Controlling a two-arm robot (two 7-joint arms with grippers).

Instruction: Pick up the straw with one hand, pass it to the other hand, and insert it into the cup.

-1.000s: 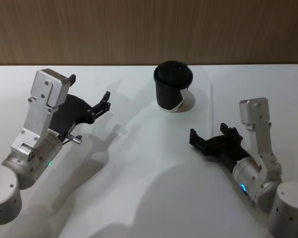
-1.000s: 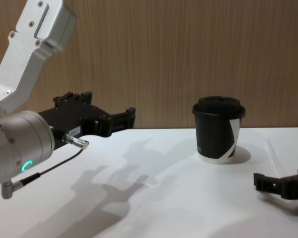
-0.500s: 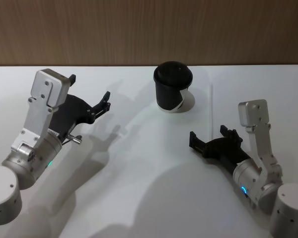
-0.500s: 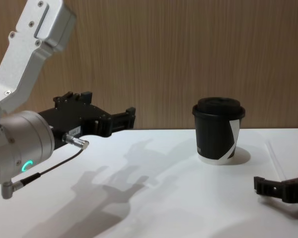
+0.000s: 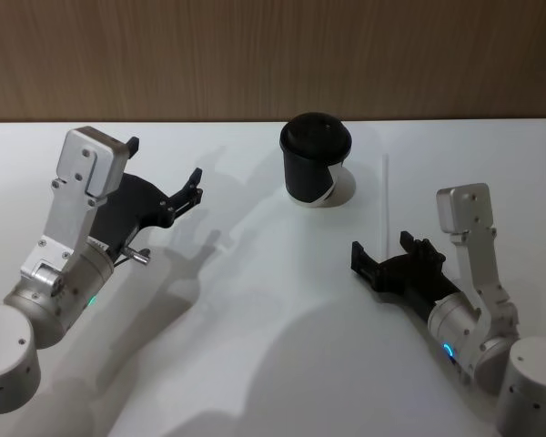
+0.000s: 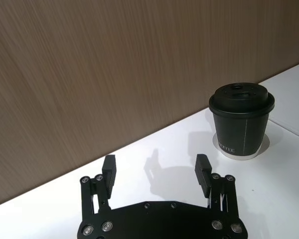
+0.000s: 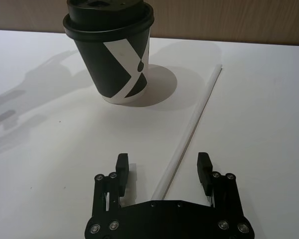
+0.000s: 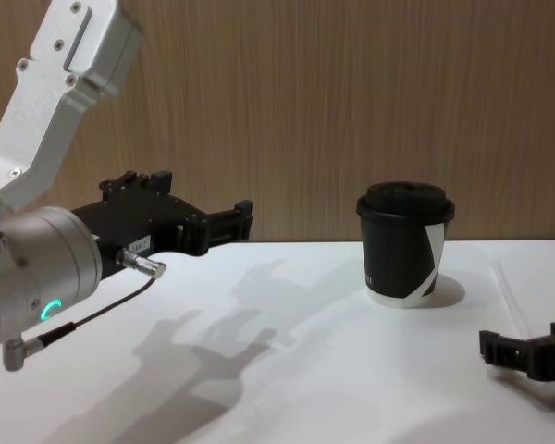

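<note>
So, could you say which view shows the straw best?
The right wrist view: the straw lies whole, from beside the cup into the open right gripper. Head view: a thin line. Chest view: a faint streak.

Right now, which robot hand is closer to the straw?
The right one. The right gripper has the straw's near end between its open fingers, on the cup's right side. The left gripper hangs open far off on the cup's other side.
</note>
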